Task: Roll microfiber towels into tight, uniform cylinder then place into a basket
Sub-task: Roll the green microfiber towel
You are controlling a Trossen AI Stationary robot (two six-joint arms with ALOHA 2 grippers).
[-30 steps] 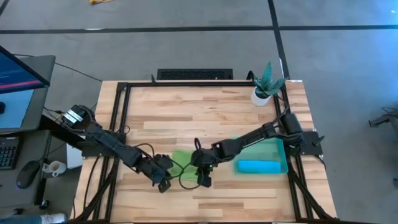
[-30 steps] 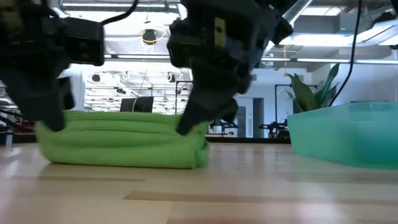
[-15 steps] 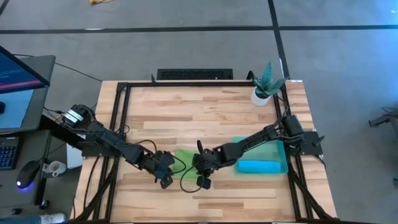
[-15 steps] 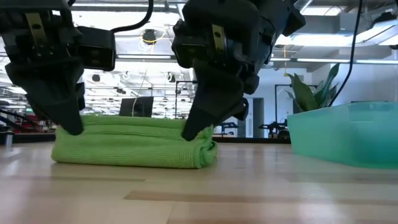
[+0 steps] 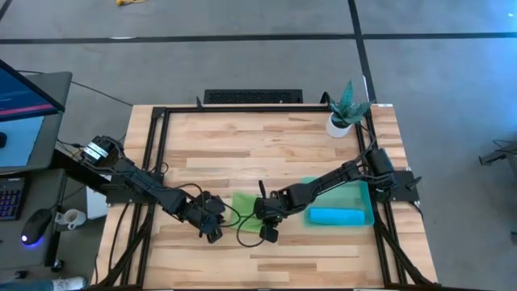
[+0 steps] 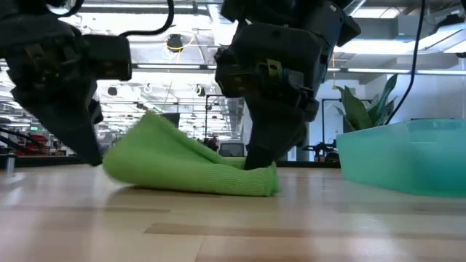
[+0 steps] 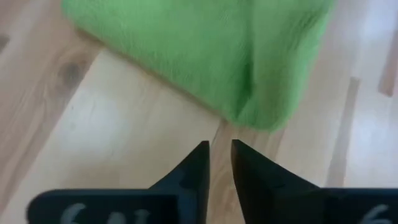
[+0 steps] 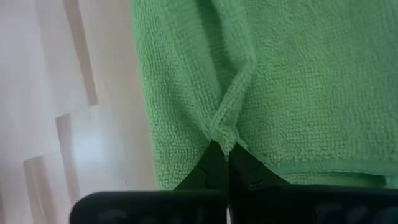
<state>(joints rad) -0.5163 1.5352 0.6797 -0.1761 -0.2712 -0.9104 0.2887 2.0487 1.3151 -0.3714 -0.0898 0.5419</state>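
left gripper (image 5: 212, 232): fingers nearly together with a thin gap, holding nothing; the tips sit just off the green towel's left end, on the table (image 5: 266, 141).
green towel (image 5: 247, 212): folded, not yet rolled, on the wood between the two grippers; long axis runs left to right, left end lifted in the low view.
right gripper (image 8: 227, 163): fingers pinched together on a fold at the towel's right edge; this arm has the hold.
basket (image 5: 367, 198): just right of the towel, at the table's right edge.
blue towel (image 5: 338, 216): rolled, already lying in the basket.
count: two towels, one basket, two grippers.
judgement: the towel still needs straightening and rolling before it is carried rightward to the basket.
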